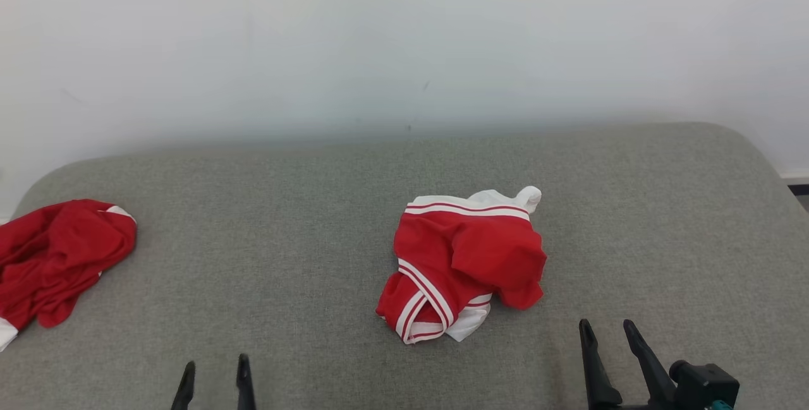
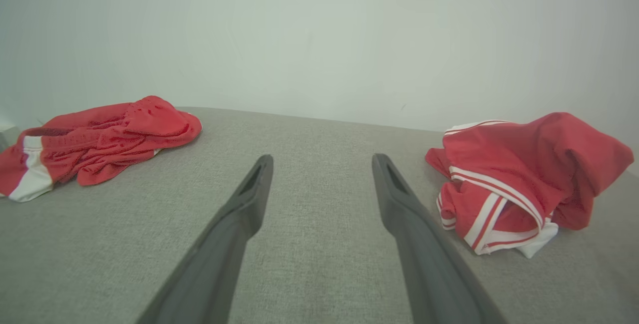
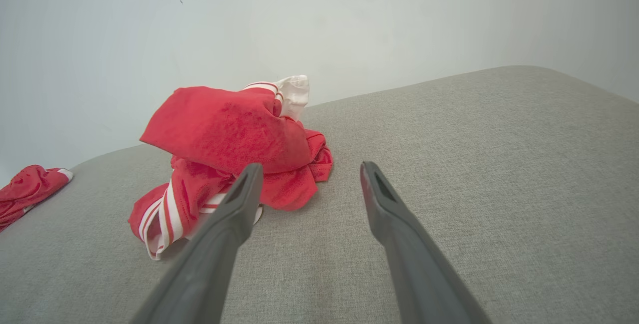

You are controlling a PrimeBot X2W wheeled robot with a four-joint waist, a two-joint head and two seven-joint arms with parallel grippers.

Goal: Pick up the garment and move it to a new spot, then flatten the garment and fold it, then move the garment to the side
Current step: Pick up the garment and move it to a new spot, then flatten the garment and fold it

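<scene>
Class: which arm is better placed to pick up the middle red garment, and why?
Probably right: the right tool lies nearer the garment than the left tool, both open.

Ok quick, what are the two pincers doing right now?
Left pincer: open, holding nothing.
Right pincer: open, holding nothing.
</scene>
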